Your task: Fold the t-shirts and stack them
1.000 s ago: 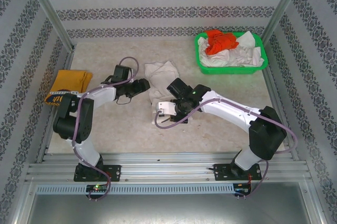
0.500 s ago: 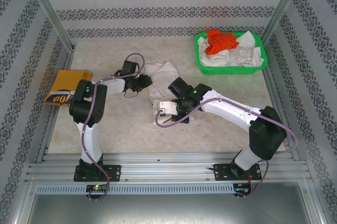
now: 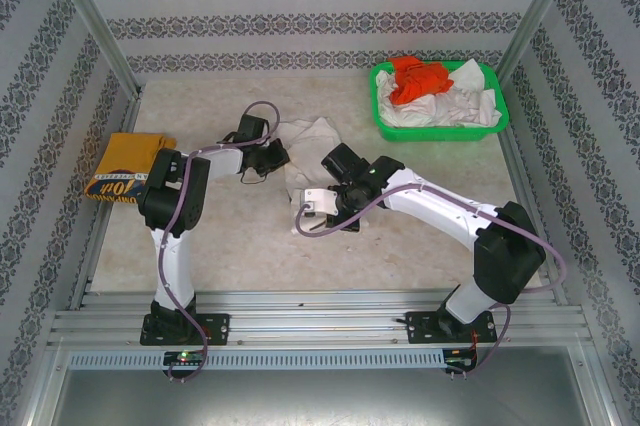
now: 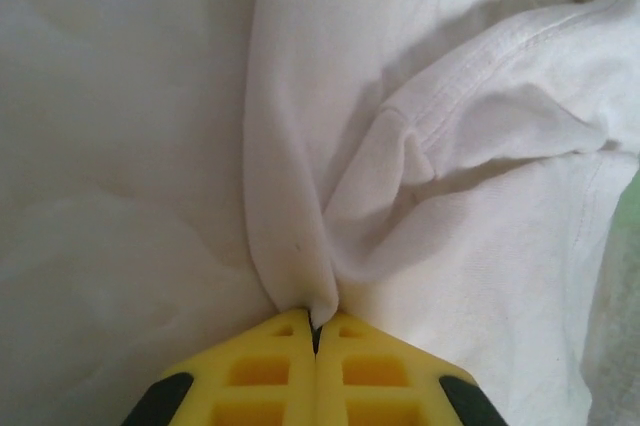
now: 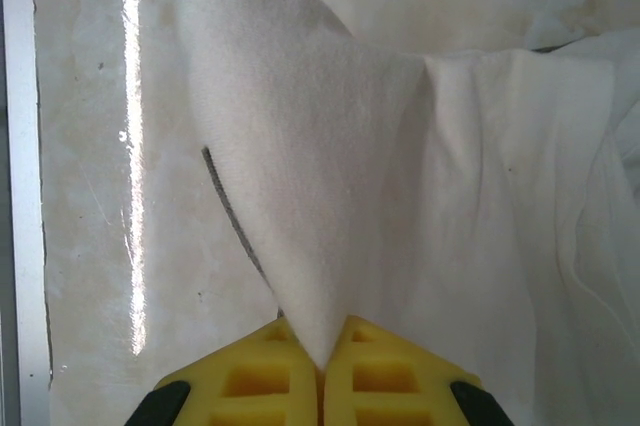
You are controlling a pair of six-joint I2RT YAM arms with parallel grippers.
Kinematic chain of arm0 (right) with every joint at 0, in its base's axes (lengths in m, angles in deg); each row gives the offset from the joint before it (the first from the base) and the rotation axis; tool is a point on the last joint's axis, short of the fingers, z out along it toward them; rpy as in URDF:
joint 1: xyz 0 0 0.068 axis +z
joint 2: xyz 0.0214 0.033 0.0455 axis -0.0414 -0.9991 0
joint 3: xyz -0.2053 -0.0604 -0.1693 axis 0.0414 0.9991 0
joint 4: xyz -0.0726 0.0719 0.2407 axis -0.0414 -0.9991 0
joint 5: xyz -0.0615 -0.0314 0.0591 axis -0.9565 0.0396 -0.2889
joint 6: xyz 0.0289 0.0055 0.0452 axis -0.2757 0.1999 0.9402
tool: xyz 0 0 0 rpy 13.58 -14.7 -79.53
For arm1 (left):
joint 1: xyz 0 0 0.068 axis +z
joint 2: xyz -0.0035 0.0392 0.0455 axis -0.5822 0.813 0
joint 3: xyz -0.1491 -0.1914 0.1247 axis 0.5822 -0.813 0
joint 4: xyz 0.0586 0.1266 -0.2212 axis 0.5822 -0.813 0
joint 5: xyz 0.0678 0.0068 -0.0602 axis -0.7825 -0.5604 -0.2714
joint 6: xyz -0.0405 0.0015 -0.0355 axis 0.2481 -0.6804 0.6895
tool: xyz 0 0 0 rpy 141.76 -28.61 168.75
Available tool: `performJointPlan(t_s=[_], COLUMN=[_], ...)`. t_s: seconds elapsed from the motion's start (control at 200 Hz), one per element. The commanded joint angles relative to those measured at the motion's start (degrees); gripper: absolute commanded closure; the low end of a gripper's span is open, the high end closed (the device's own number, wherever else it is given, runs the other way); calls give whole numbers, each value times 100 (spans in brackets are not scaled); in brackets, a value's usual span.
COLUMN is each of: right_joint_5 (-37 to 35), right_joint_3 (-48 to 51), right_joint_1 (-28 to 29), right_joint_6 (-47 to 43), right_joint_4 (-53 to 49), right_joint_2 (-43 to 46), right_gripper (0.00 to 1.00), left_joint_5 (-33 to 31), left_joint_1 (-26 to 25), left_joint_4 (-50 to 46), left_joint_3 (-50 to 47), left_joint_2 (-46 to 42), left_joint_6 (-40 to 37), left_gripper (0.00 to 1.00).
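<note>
Bright, even light falls from overhead, and the top view is sharp with faint, soft shadows. In the right wrist view a streak of glare runs along the glossy table (image 5: 130, 146) at left. Close up, the white t-shirt (image 4: 450, 146) looks washed out and slightly soft.

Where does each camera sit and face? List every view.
Top external: above and behind the bases, looking down on the table, both arms, left gripper and right gripper.
Left wrist: on the left arm, looking along its shut fingers pinching the white t-shirt.
Right wrist: on the right arm, along its shut fingers pinching that shirt.
Shared: the white t-shirt.
</note>
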Motion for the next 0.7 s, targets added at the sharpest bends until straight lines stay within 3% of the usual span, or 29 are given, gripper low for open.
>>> performJointPlan(t_s=[0.0,0.275,0.694], right_joint_5=[325,166,-154], right_joint_3=[-219,-817,-2544], right_joint_1=[10,-75,-723], right_joint_6=[48,-225,-901], right_joint_4=[-167,-513,-801], right_joint_2=[284,216,-1031], right_gripper=[100,100,100], left_joint_5=[166,287,412], left_joint_1=[-142,-171,2], left_joint_4=[36,457,607], left_joint_3=[-139,-868,-972], left_joint_2=[74,-212,246], left_joint_6=[19,174,421], left_gripper=[100,100,100])
